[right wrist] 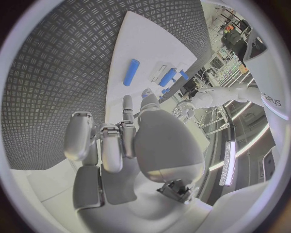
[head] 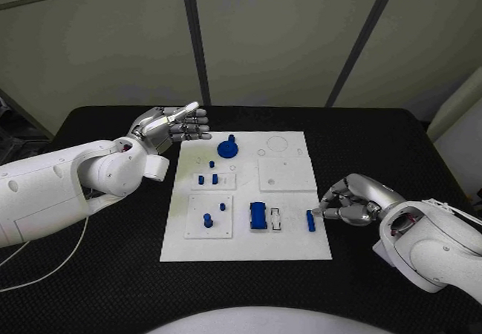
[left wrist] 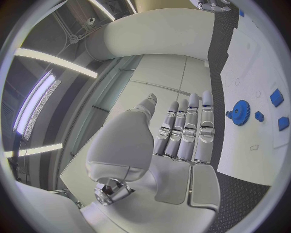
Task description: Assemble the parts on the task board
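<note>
I see 1 white board [head: 291, 240] mid worktop [head: 107, 287]. On it: 1 blue gear [head: 229, 148] at the far end, 2 short pegs [head: 209, 174] in a small plate, 1 loose behind it, 2 pegs [head: 214, 214] in another plate, 1 fat block [head: 258, 214], 1 slim bar [head: 311, 220] nr the right edge. Left hand [head: 170, 124] hangs by the board's far-left corner, fingers straight, apart, holding nothing. Right hand [head: 352, 201] sits beside the bar, fingers curled in; can't tell if it touches.

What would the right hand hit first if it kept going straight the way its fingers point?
Probably the narrow blue bar at the board's right edge: the right hand points toward it, fingertips already close. Height is unclear.
</note>
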You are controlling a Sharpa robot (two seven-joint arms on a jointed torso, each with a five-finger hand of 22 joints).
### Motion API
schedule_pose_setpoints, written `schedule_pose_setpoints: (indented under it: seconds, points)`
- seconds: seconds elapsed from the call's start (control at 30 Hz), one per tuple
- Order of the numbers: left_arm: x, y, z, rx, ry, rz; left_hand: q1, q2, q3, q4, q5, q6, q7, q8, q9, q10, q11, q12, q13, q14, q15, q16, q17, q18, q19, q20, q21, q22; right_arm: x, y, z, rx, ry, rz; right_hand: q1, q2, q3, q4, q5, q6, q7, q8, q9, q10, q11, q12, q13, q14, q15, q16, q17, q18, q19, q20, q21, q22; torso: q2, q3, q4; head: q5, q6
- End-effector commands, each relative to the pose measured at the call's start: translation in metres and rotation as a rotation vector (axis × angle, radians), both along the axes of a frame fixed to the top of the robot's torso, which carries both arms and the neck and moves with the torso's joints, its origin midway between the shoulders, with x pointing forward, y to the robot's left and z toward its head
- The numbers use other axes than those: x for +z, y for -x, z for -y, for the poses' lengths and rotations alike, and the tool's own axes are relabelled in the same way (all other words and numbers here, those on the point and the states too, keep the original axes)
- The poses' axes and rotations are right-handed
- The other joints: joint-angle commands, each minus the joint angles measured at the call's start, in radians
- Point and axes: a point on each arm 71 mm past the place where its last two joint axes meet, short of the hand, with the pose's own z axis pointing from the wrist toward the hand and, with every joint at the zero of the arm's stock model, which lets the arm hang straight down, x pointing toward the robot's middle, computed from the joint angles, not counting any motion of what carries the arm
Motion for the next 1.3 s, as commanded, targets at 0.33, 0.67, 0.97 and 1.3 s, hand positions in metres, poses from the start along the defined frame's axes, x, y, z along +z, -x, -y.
schedule_pose_setpoints:
  seconds: [0.33,0.67,0.97,1.3]
  points:
    - [0.001,0.000,0.001,-0.012,0.010,0.007,0.000,0.008,-0.001,-0.007,0.000,0.005,0.003,0.000,-0.002,0.005,0.001,-0.007,-0.001,0.009,0.000,-0.007,-0.002,0.015,0.005,-0.002,-0.005,-0.002,-0.013,-0.005,-0.008,-0.005,0.098,-0.050,-0.022,-0.008,-0.017,0.017,0.001,0.022,-0.004,-0.004,-0.002,0.029,-0.002,-0.008,0.133,0.100,0.002,-0.001,0.254,-0.006,0.002,0.003,-0.002,-0.003,0.001,-0.0005,0.0001,0.000,-0.009]
    - [0.001,0.001,0.000,-0.010,0.009,0.007,0.000,0.008,-0.001,-0.007,0.000,0.005,0.003,0.000,-0.002,0.005,0.001,-0.007,-0.001,0.009,0.000,-0.007,-0.002,0.015,0.005,-0.002,-0.005,-0.002,-0.027,0.000,-0.019,0.024,0.120,-0.100,-0.014,-0.012,-0.019,0.014,-0.001,0.027,-0.007,-0.004,-0.002,0.029,-0.004,-0.010,0.133,0.100,0.001,-0.002,0.252,-0.006,0.001,0.002,-0.003,-0.004,-0.001,-0.0006,0.0003,0.002,-0.017]
    - [0.001,0.001,0.000,-0.009,0.009,0.008,0.000,0.008,-0.001,-0.007,0.000,0.005,0.003,0.000,-0.002,0.005,0.001,-0.007,-0.001,0.009,0.000,-0.007,-0.002,0.015,0.005,-0.002,-0.005,-0.002,-0.033,-0.001,-0.025,0.041,0.145,-0.117,-0.006,-0.018,-0.023,0.012,-0.005,0.029,-0.007,-0.006,-0.003,0.027,-0.005,-0.013,0.131,0.100,0.000,-0.003,0.251,-0.005,0.000,0.000,-0.005,-0.005,0.000,-0.0004,-0.0009,0.004,-0.017]
    - [0.001,0.001,-0.001,-0.010,0.009,0.008,0.000,0.008,-0.001,-0.007,0.000,0.005,0.003,0.000,-0.002,0.005,0.001,-0.007,-0.001,0.009,0.000,-0.007,-0.002,0.015,0.005,-0.002,-0.005,-0.002,-0.034,-0.005,-0.036,0.064,0.238,-0.044,0.112,-0.012,0.012,-0.055,-0.095,0.027,-0.006,-0.020,-0.008,0.021,-0.006,-0.023,0.127,0.099,-0.003,-0.004,0.249,-0.004,-0.004,-0.003,-0.011,-0.011,0.000,-0.0005,0.0003,0.002,-0.013]
